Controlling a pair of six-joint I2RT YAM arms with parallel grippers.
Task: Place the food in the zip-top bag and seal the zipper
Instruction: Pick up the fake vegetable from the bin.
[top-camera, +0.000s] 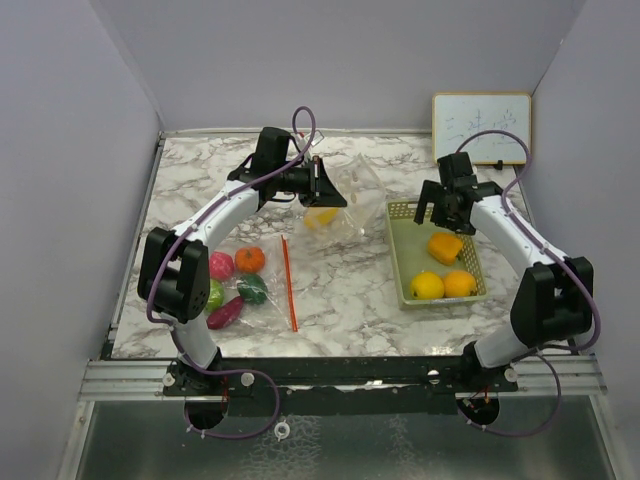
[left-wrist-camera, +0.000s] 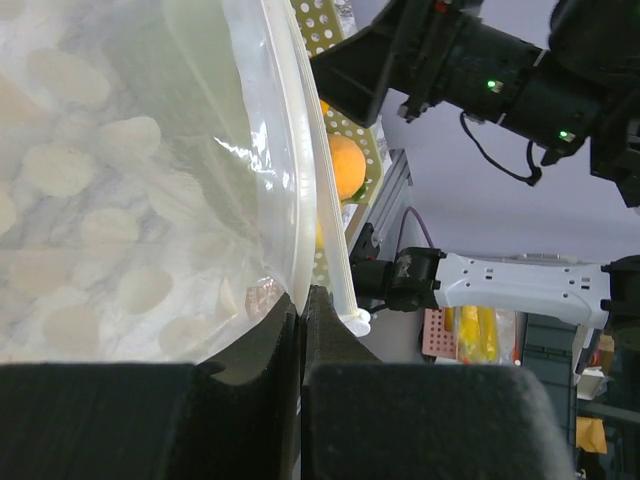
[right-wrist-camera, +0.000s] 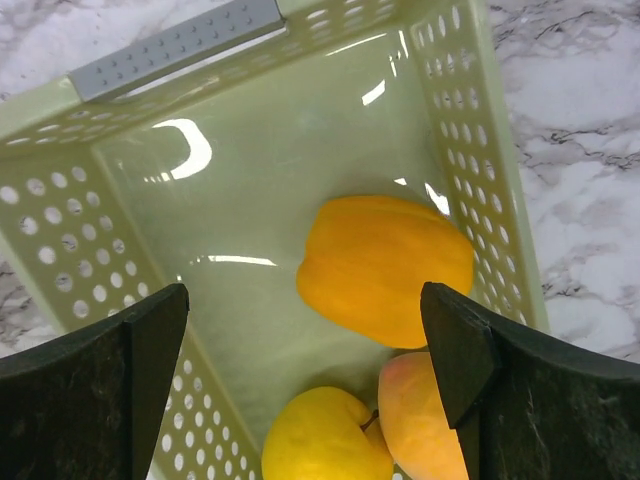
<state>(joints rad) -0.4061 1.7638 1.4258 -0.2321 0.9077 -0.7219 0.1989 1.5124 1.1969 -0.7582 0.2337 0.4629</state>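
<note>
My left gripper (top-camera: 326, 187) is shut on the rim of a clear zip-top bag (top-camera: 345, 200) and holds it up at the back middle. A yellow food piece (top-camera: 322, 216) lies inside. The left wrist view shows the fingers (left-wrist-camera: 330, 330) pinching the bag's zipper edge (left-wrist-camera: 318, 170). My right gripper (top-camera: 447, 207) is open and empty over the pale green basket (top-camera: 402, 262). In it lie an orange pepper (right-wrist-camera: 385, 265), a yellow apple (right-wrist-camera: 320, 440) and a peach (right-wrist-camera: 425, 420). The right gripper (right-wrist-camera: 305, 300) stands above them, touching none.
A second clear bag with a red zipper strip (top-camera: 288, 283) lies at the front left. It holds pink (top-camera: 221, 265), orange (top-camera: 250, 259), dark green (top-camera: 252, 289), green (top-camera: 214, 296) and purple-red (top-camera: 226, 313) pieces. A whiteboard (top-camera: 481, 128) leans at the back right.
</note>
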